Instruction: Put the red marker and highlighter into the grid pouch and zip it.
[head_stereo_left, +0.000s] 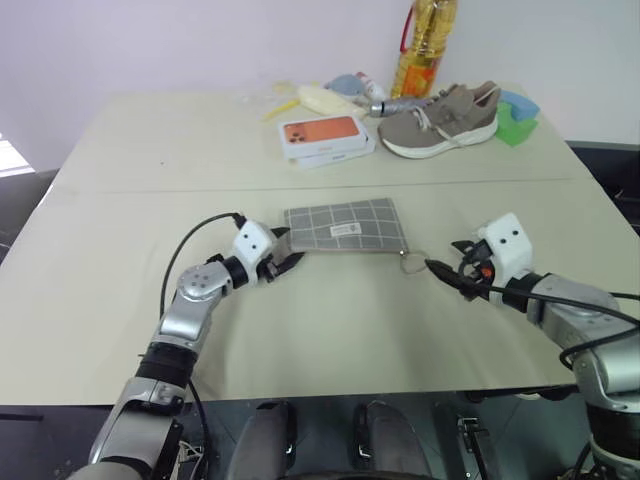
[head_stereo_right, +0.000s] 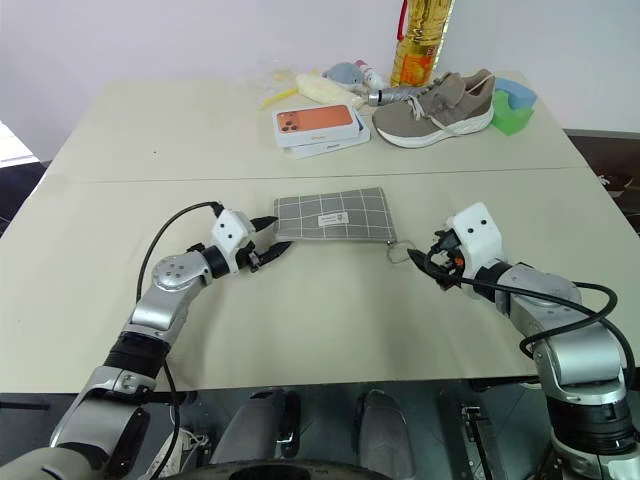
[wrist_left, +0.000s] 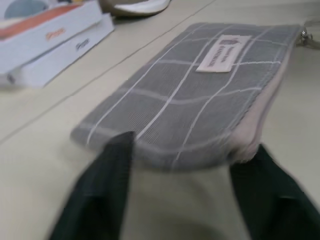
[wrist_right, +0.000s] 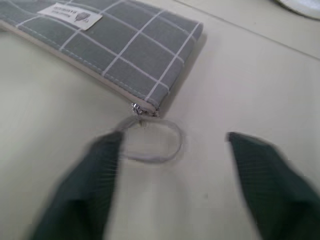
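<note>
Right now we see the grid pouch (head_stereo_left: 346, 226) lying flat on the beige table (head_stereo_left: 330, 330), label side up, with its zip closed along the near edge and the pull loop (wrist_right: 152, 142) resting on the table at the pouch's right corner. Our left gripper (head_stereo_left: 281, 262) sits at the pouch's left end, its two black fingers spread wide on either side of that end, gripping nothing. Our right gripper (head_stereo_right: 430, 262) hovers just beside the pull loop, its fingers also spread wide and holding nothing. Farther back on the table we see two stacked orange-faced phone boxes (head_stereo_left: 326, 138), a taupe sneaker (head_stereo_left: 440, 120), a bottle of yellow oil (head_stereo_left: 424, 45), and a green and blue sponge (head_stereo_left: 517, 116).
</note>
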